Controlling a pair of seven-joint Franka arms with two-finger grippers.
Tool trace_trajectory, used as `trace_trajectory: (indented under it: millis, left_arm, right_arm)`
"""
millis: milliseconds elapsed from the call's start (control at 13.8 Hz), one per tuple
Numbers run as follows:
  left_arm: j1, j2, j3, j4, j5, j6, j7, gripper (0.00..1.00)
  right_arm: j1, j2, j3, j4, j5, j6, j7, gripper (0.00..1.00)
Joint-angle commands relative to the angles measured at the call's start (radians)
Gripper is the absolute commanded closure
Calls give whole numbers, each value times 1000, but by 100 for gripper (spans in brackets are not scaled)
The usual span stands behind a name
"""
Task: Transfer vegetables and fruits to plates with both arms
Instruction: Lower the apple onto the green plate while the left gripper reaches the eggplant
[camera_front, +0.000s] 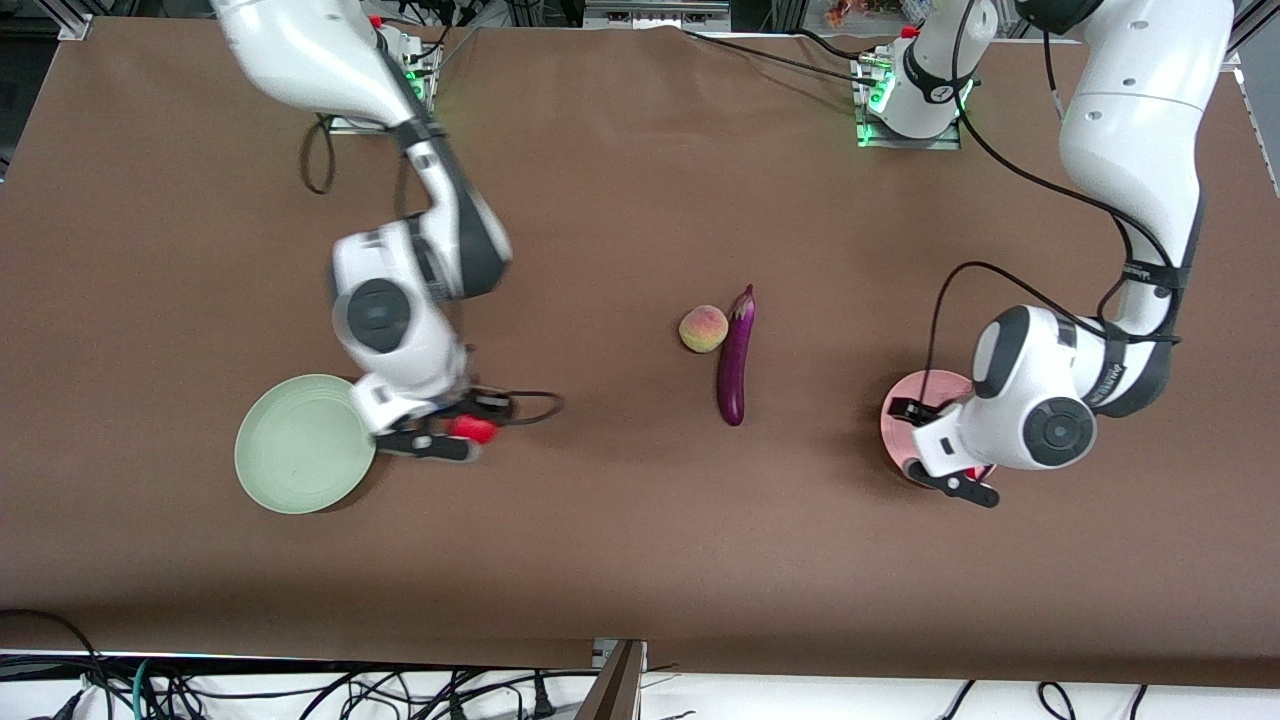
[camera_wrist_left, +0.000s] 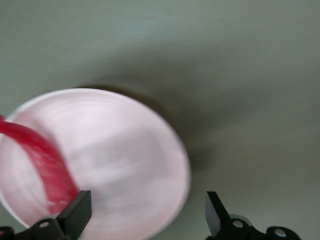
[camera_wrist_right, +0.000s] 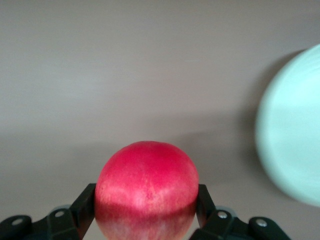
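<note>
Right claw (camera_front: 455, 437): grips pomegranate (camera_wrist_right: 146, 187), beside mint plate (camera_front: 305, 443), for delivery.
Left claw (camera_wrist_left: 145, 212): spread wide above pink plate (camera_wrist_left: 120, 160); chili (camera_wrist_left: 42, 165) lies there.

table (camera_front: 640, 560): brown cover | cables (camera_front: 300, 690): tangled below, perhaps on floor

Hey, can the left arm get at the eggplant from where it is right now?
Probably yes. The left gripper hangs open over the pink plate, where the chili lies, and bare table separates it from the eggplant. Only the peach sits beside its stem end.
</note>
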Motion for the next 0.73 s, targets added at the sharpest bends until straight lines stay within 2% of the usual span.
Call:
trace_trajectory:
  millis: [0, 73, 218, 290, 508, 580, 653]
  left_arm:
    - [-3, -39, -101, -45, -17, -27, -144, 0]
    - [-11, -33, -137, -57, -17, -6, -216, 0]
    - [-35, -39, -197, -130, -15, 78, -282, 0]
    - [-37, -53, -220, -199, -14, 137, -283, 0]
    - [-37, -161, -264, -469, -8, 388, -283, 0]
    - [-37, -169, -278, -511, 0, 431, -281, 0]
    - [-37, -172, -287, -516, 3, 432, -269, 0]
  right_arm:
    - [-192, -67, 28, -126, 18, 31, -353, 75]
    - [-256, -46, 30, -124, 47, 49, -476, 74]
    - [-341, 5, 30, -124, 180, 86, -704, 72]
    - [-360, 20, 30, -124, 220, 94, -759, 72]
    - [-374, 25, 30, -118, 229, 97, -781, 71]
    - [-374, 25, 31, -115, 229, 98, -781, 51]
    - [-368, 26, 31, -110, 229, 103, -769, 17]
